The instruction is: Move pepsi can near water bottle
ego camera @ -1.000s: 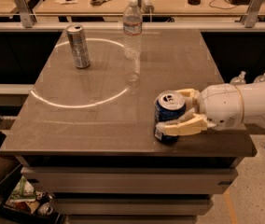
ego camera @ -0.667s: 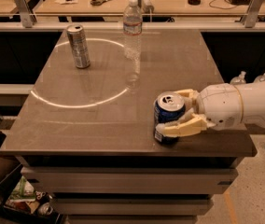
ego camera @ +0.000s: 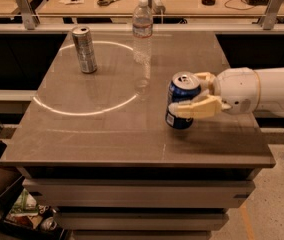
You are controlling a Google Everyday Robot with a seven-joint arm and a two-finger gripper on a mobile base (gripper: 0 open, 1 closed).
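Wide brown table (ego camera: 107, 134) carries everything. At centre right, the hand (ego camera: 186, 93) clasps the pepsi can (ego camera: 182, 86), which looks slightly tilted. It is best carried level toward the water bottle (ego camera: 142, 26) at upper centre and stopped just beside it, because this bottle probably tips easily.

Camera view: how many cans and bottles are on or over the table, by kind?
Cans: 2 (pepsi can, held in the gripper over the right of the table; silver can, back left)
Bottles: 1 (water bottle, back centre)
Total: 3
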